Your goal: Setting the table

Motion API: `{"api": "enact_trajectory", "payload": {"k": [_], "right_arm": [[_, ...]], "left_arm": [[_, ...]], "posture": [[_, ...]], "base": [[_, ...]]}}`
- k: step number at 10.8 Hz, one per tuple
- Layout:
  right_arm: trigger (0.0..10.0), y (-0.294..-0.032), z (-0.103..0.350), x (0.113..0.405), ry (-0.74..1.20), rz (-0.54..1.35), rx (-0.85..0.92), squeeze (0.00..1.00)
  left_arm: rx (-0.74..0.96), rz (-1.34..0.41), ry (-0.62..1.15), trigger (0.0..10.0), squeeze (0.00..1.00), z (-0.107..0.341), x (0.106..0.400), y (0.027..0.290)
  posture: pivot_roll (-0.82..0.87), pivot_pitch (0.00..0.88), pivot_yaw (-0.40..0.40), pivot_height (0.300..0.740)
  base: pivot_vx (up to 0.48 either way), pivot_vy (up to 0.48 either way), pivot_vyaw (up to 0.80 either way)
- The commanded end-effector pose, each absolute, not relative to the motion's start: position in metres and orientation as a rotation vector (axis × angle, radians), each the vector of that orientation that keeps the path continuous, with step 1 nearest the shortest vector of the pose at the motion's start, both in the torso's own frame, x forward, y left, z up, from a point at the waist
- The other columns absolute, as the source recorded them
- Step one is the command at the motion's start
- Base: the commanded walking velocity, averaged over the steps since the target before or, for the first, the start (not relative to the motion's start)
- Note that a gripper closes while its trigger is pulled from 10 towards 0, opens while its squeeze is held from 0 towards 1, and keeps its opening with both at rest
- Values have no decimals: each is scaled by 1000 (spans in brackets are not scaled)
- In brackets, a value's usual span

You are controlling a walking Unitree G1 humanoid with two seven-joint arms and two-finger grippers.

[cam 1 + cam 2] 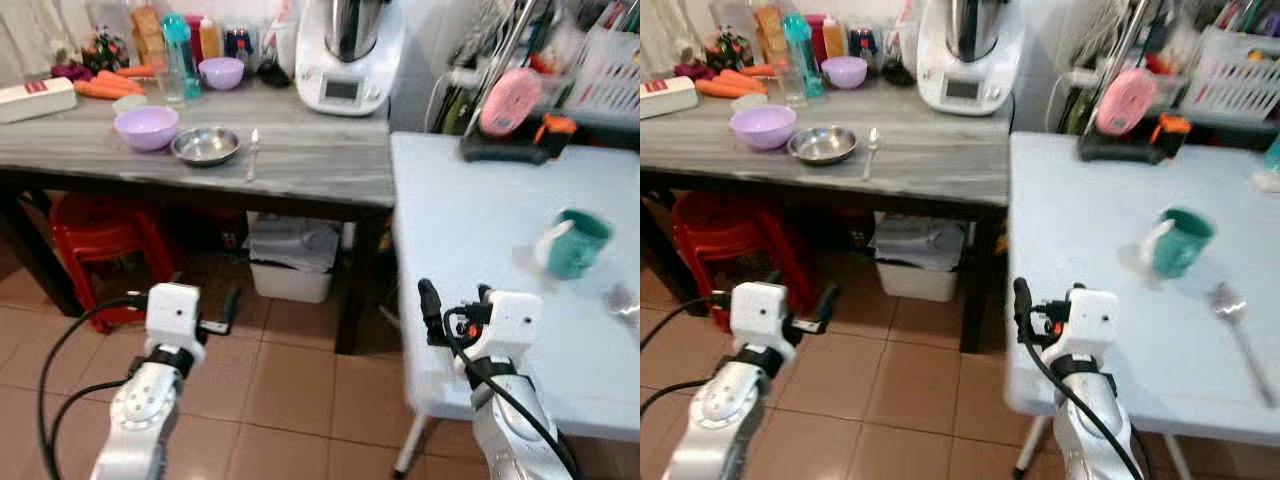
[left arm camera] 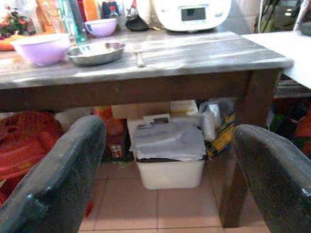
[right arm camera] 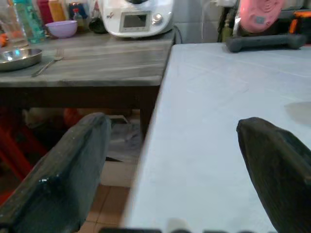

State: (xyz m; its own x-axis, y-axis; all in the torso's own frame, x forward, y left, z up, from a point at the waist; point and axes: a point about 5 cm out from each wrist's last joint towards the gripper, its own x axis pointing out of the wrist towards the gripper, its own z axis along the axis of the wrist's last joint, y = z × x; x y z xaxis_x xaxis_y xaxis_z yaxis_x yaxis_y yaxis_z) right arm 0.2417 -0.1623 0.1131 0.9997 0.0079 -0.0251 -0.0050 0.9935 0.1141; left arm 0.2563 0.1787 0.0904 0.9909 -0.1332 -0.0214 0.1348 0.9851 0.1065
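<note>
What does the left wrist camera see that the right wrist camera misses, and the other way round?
Left wrist view: the left fingers, spread apart, and a big purple bowl and flowers at the wooden table's far end.

Right wrist view: the right fingers, also apart, look across the white table to a pink gadget.

Both: the steel bowl, the fork beside it, the small purple bowl and the white mixer.
</note>
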Motion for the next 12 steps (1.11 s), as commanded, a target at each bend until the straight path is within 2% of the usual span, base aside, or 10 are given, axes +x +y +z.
{"api": "enact_trajectory", "payload": {"k": [1, 12], "right_arm": [[10000, -172, 113, 240, 32, -22, 99, 0], [10000, -172, 114, 241, 24, -24, 105, 0]], "left_arm": [[94, -158, 12, 10000, 0, 91, 258, 170], [85, -178, 16, 10000, 0, 91, 259, 165]], "posture": [[7, 0, -12, 740], [1, 0, -3, 740]], "base": [[0, -480, 0], [0, -480, 0]]}}
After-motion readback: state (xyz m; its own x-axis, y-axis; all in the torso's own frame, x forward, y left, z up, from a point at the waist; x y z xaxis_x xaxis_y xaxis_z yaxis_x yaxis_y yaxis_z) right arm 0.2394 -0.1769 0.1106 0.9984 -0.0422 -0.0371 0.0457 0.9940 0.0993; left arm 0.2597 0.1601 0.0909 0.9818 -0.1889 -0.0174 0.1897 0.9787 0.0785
